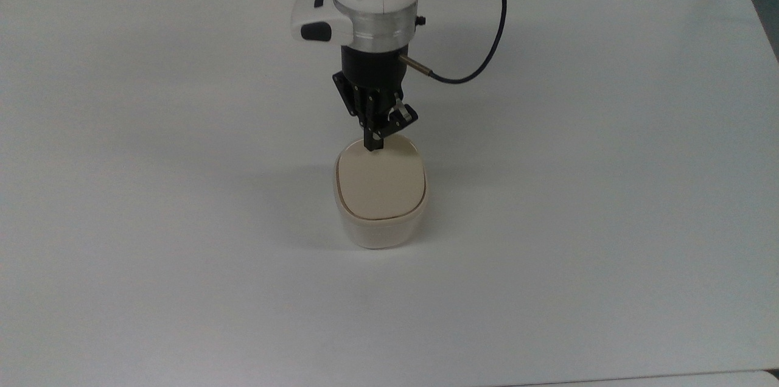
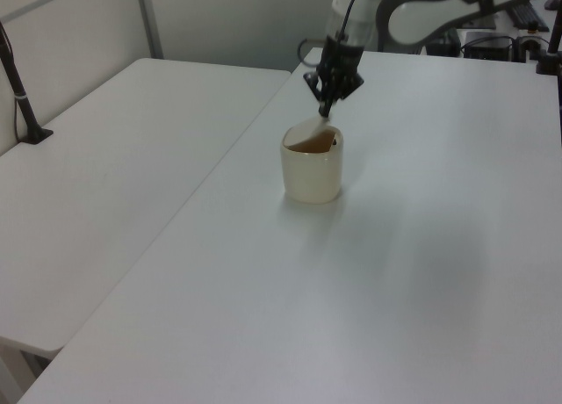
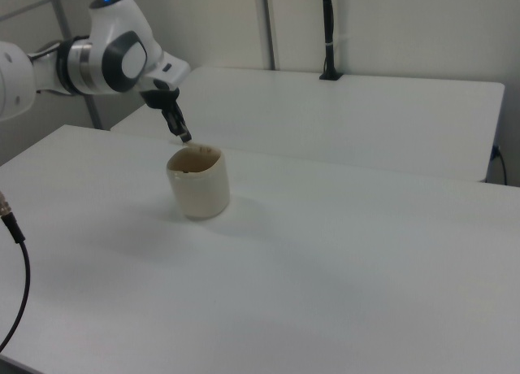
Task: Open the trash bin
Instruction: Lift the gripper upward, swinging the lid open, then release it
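Note:
The cream-white trash bin [image 1: 380,233] stands mid-table. Its beige lid [image 1: 380,183] is tilted up, hinged at the edge farthest from my arm. In the left view the trash bin [image 2: 312,171] shows a dark opening under the raised lid, and in the right view the trash bin [image 3: 199,187] shows a brownish inside. My gripper [image 1: 372,145] is at the lid's raised edge with its black fingers pressed together. It stands above the bin's rim in the left view [image 2: 323,112] and in the right view [image 3: 185,136].
A black cable [image 1: 487,40] loops from my wrist to the top view's right. A second white table [image 2: 114,158] adjoins on the left view's left, with a black clamped post [image 2: 22,97] on it. In the right view the same post [image 3: 327,32] stands on the far table.

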You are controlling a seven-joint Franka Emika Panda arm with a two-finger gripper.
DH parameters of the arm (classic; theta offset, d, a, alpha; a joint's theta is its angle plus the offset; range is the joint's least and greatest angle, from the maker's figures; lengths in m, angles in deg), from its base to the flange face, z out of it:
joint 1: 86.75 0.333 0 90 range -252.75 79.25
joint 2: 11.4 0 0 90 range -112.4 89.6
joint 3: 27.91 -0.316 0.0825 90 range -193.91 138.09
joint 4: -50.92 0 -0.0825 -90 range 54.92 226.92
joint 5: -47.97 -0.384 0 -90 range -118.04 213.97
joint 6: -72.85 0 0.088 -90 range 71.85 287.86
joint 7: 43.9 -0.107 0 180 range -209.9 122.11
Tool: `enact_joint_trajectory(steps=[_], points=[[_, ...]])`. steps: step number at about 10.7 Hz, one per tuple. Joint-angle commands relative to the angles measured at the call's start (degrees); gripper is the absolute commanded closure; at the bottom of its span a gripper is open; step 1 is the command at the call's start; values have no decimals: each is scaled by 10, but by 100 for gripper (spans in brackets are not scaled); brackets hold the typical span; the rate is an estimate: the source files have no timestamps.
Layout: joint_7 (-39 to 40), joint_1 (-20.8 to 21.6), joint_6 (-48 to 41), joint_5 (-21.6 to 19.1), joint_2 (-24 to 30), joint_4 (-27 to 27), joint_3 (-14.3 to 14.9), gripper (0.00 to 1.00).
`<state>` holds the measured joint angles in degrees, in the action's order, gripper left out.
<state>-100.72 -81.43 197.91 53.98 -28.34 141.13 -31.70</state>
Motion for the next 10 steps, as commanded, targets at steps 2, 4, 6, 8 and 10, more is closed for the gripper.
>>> enact_joint_trajectory(steps=[2,4,6,8,10], points=[[37,-12,-66,-3,80,15,5,100],[82,-14,-105,-15,107,19,7,92],[155,-23,-144,-27,140,33,7,58],[236,-29,-146,-43,174,71,9,26],[300,-30,-157,-45,191,85,13,2]])
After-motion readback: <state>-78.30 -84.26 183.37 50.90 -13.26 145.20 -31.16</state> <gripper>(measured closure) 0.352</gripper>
